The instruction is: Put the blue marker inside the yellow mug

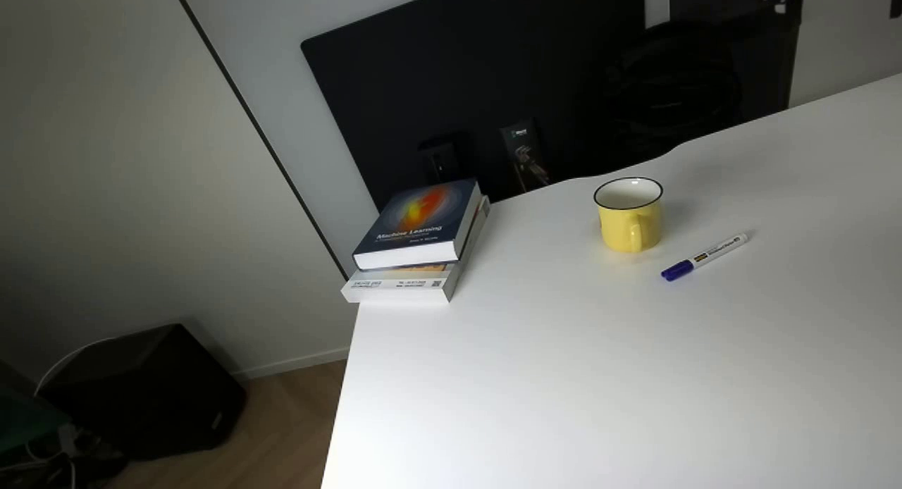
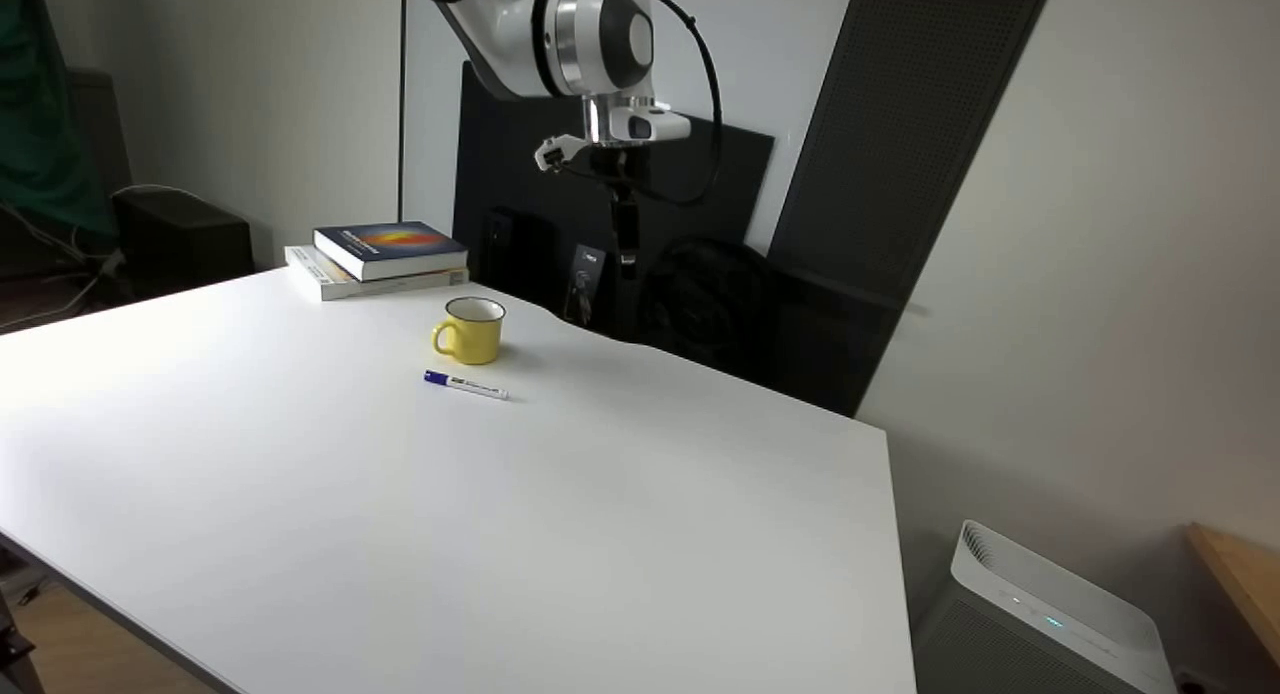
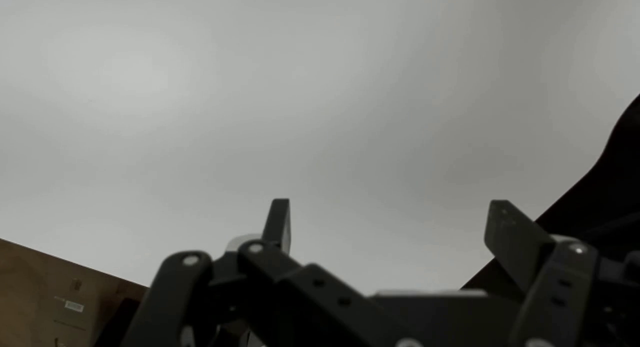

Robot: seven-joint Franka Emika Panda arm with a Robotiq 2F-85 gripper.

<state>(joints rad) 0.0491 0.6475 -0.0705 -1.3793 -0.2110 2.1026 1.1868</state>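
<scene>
The blue marker [image 1: 707,256] lies flat on the white table, its blue cap end pointing left in both exterior views. The yellow mug [image 1: 631,225] stands upright beside the marker, apart from it, its handle facing outward; it shows in both exterior views [image 2: 473,336]. My gripper [image 2: 627,266] hangs pointing down, high above the table's back edge, behind and to the right of the mug in that exterior view. In the wrist view the gripper [image 3: 387,203] is open and empty. Neither marker nor mug shows in the wrist view.
Two stacked books [image 1: 416,228] lie at the table's corner, also seen in an exterior view [image 2: 385,259]. The white table [image 2: 600,534] has a wavy back edge with a dark panel [image 1: 458,87] behind it. An air purifier [image 2: 1050,604] stands beyond the table.
</scene>
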